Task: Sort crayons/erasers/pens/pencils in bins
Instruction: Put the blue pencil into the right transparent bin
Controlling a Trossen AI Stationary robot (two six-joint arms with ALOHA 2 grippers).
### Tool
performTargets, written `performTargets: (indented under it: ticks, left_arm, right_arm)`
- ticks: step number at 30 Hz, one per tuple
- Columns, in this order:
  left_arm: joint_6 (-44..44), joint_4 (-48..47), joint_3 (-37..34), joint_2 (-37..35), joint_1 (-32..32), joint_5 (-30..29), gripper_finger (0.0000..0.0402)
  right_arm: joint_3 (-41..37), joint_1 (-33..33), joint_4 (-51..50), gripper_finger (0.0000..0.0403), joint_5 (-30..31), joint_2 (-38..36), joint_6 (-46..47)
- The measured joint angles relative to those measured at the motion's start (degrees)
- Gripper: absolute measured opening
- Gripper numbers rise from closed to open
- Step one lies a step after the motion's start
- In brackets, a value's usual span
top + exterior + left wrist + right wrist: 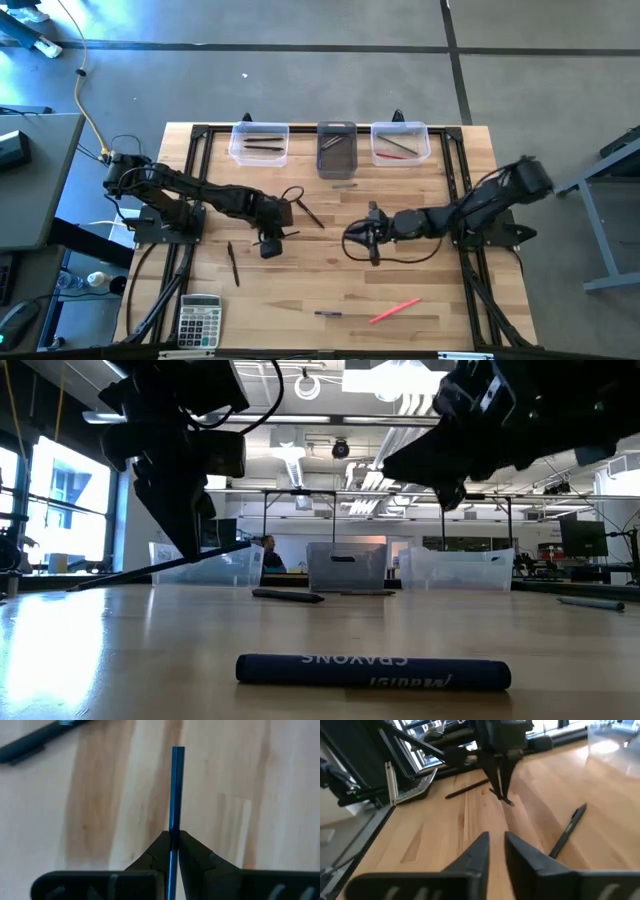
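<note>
My left gripper (270, 243) hangs over the middle of the table, left of centre, shut on a thin blue stick (177, 785). My right gripper (362, 240) is just to its right, pointing toward it. Its fingers (496, 840) are a little open with nothing between them. Three bins stand in a row at the far edge: a clear one (258, 143), a dark one (337, 150) and another clear one (400, 143). Loose on the wood lie a dark pen (310, 213), another dark pen (232, 262), a pink stick (393, 311) and a dark blue crayon (372, 671). My left gripper pinches the thin blue stick between its two fingertips (176, 822). The stick runs on well past them in the plane between the fingers. The fingers slant steeply down from above. In the low view the stick (160, 567) slants down to the left and looks clear of the table.
A grey calculator (198, 320) lies at the near left corner. A short grey stick (343, 184) lies just in front of the dark bin. The clear bins hold a few sticks each. Black frame rails run along both sides of the table. The pink stick and the dark blue crayon lie between the grippers and the near edge.
</note>
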Motion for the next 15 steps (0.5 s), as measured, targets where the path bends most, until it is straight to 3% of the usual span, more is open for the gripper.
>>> performTargets:
  ticks: [9, 15]
  left_arm:
    - [-0.01, 2.84, 0.02, 0.00, -0.35, 1.07, 0.0016]
    - [-0.52, 6.15, 0.04, -0.02, -0.36, 2.73, 0.0016]
  right_arm:
    - [2.91, -0.15, 19.42, 0.0167, 0.28, 17.74, 7.24]
    - [10.18, -0.15, 21.30, 0.0196, 2.39, 27.10, 10.98]
